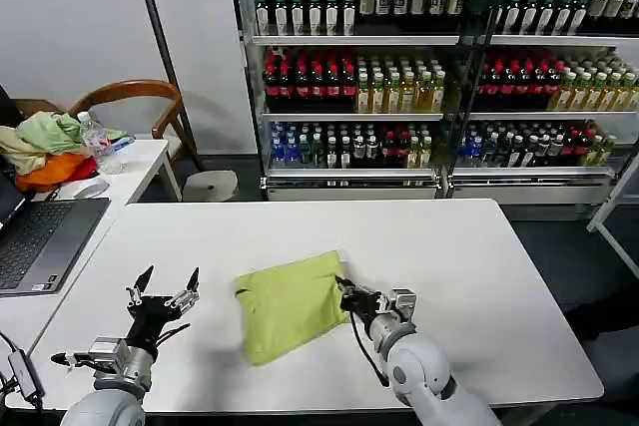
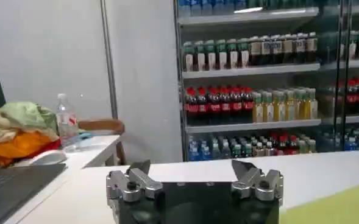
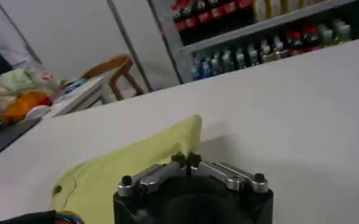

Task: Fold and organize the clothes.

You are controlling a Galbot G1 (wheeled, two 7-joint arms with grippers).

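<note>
T-shirt lies folded, touching closed right pincer.

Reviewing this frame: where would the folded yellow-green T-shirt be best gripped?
Probably at the T-shirt's left edge, approached from the robot's left by the open left gripper. It lies flat and folded, and the shut right gripper is already at its right edge.
</note>
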